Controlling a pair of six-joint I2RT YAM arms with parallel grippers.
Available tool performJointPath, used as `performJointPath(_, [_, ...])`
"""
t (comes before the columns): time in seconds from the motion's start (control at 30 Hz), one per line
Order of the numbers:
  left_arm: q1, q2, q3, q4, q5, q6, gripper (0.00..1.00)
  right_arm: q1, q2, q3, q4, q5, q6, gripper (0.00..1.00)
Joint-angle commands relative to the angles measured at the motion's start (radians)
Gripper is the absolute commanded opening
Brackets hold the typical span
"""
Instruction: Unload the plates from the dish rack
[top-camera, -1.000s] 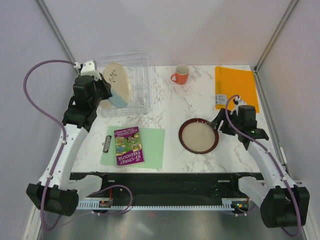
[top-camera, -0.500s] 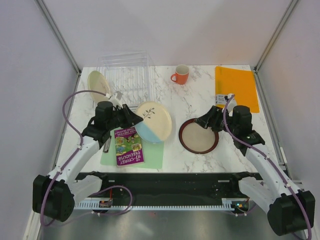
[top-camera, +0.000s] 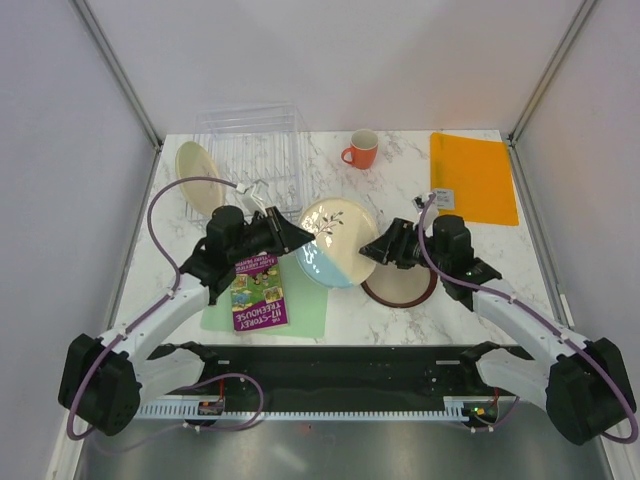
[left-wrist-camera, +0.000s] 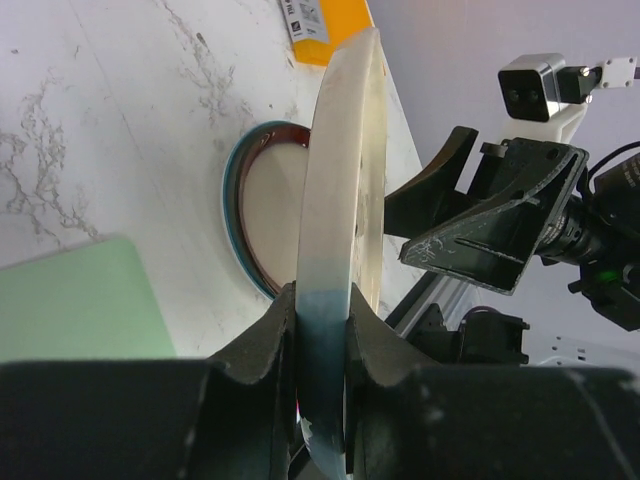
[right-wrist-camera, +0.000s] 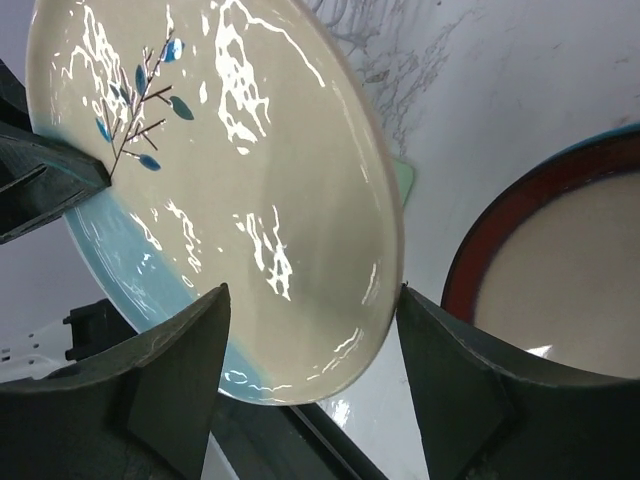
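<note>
My left gripper (top-camera: 300, 240) is shut on the blue rim of the blue-and-cream plate (top-camera: 338, 253) and holds it tilted above the table's middle. In the left wrist view the plate's edge (left-wrist-camera: 338, 180) stands pinched in the gripper (left-wrist-camera: 322, 330). My right gripper (top-camera: 376, 250) is open at the plate's right rim. Its fingers (right-wrist-camera: 170, 380) stand wide on either side of the plate (right-wrist-camera: 220, 180) without pinching it. The dark-red-rimmed plate (top-camera: 403, 289) lies flat on the table below. A pale yellow-green plate (top-camera: 197, 165) leans in the left end of the clear dish rack (top-camera: 262, 150).
An orange mug (top-camera: 360, 149) stands behind the plates. At the back right lies an orange mat (top-camera: 472, 175) with a small card (top-camera: 440, 198) at its near corner. A light green mat (top-camera: 305, 300) with a book (top-camera: 257, 291) on it lies at the front left.
My left arm carried the blue-and-cream plate from the rack rightward to the table's middle. My right gripper moved left from the red-rimmed plate up to the carried plate's rim.
</note>
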Motion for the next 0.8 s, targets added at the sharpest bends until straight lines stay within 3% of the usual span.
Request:
performJointPath(0.0, [-0.013,-0.006,-0.015,0.25,0.059,-0.13,0.02,0.046,0.046,-0.006,0.125,0.04,0.04,0.74])
performJointPath(0.13, [-0.019,-0.015,-0.02,0.275,0.076,-0.141,0.02,0.068,0.082,-0.012,0.153,0.049,0.047,0.72])
performJointPath(0.17, [-0.019,-0.021,-0.021,0.275,0.075,-0.141,0.02,0.068,0.084,-0.014,0.159,0.046,0.044,0.57])
performJointPath(0.23, [-0.019,-0.026,-0.024,0.279,0.081,-0.141,0.02,0.068,0.086,-0.015,0.161,0.044,0.041,0.45])
performJointPath(0.27, [-0.019,-0.029,-0.026,0.281,0.082,-0.141,0.02,0.066,0.086,-0.017,0.171,0.035,0.04,0.26])
performJointPath(0.37, [-0.019,-0.038,-0.036,0.282,0.078,-0.139,0.02,0.068,0.079,-0.023,0.188,0.021,0.043,0.0])
performJointPath(0.47, [-0.019,-0.054,-0.049,0.266,0.058,-0.119,0.02,0.068,0.032,-0.018,0.133,0.073,0.023,0.0])
performJointPath(0.6, [-0.019,-0.067,-0.006,0.083,-0.019,-0.005,0.42,0.063,-0.121,0.031,-0.034,0.22,-0.04,0.0])
performJointPath(0.67, [-0.019,-0.075,0.005,-0.024,-0.083,0.069,0.52,0.051,-0.166,0.055,-0.136,0.273,-0.072,0.0])
performJointPath(0.77, [-0.019,-0.09,0.011,-0.098,-0.148,0.131,0.55,0.02,-0.23,0.091,-0.213,0.314,-0.101,0.0])
